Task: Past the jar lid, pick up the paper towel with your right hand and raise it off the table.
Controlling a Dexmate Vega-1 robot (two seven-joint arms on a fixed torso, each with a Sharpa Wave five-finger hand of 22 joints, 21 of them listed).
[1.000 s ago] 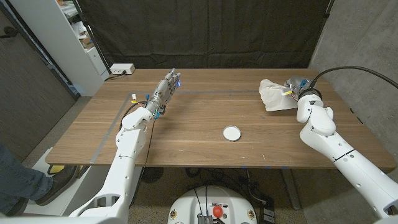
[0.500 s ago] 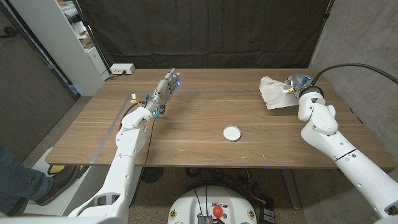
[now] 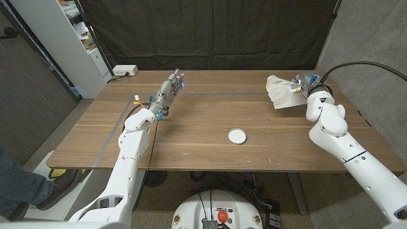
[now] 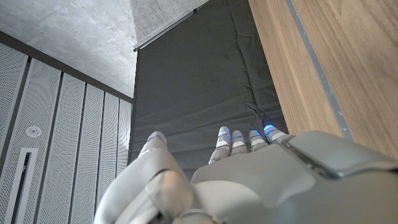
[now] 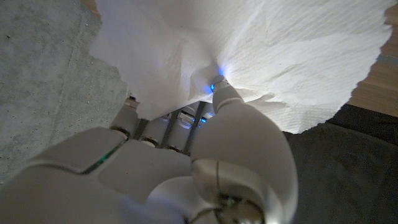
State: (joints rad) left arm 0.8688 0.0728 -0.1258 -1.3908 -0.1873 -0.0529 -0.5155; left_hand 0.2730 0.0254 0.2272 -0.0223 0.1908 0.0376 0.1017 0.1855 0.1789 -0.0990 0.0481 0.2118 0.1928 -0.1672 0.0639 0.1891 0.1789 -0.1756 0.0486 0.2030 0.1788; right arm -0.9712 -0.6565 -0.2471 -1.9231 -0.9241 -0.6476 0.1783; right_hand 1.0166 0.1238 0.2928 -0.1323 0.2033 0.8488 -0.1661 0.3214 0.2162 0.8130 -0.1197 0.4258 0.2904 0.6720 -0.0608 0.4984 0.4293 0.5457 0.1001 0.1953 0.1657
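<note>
Right robot hand: reaching over the worktop's far right corner and gripping the paper towel — in the right wrist view its fingers are pressing into the white sheet, with the paper bunching around them.
Paper towel: sitting crumpled near the far right corner of the worktop, hanging from the right robot hand toward the worktop's middle; whether its lower edge is touching the wood cannot be told from the head view. In the right wrist view it is spreading wide in soft folds over the fingertips.
Jar lid: lying flat on the worktop, a small white disc right of centre toward the near edge, well apart from the paper towel and from both arms.
Left robot hand: stretching toward the far edge on the worktop's left half, fingers extended and apart, holding nothing. In the left wrist view the fingertips are showing blue lights and pointing at the black curtain beyond the worktop.
Worktop: wooden, with a strip of grey tape running along its left side.
Surroundings: a black curtain is hanging behind the far edge — a white power strip is lying at the far left corner, beside a white shelf unit.
Person: a leg in jeans is showing at the lower left, off the worktop.
</note>
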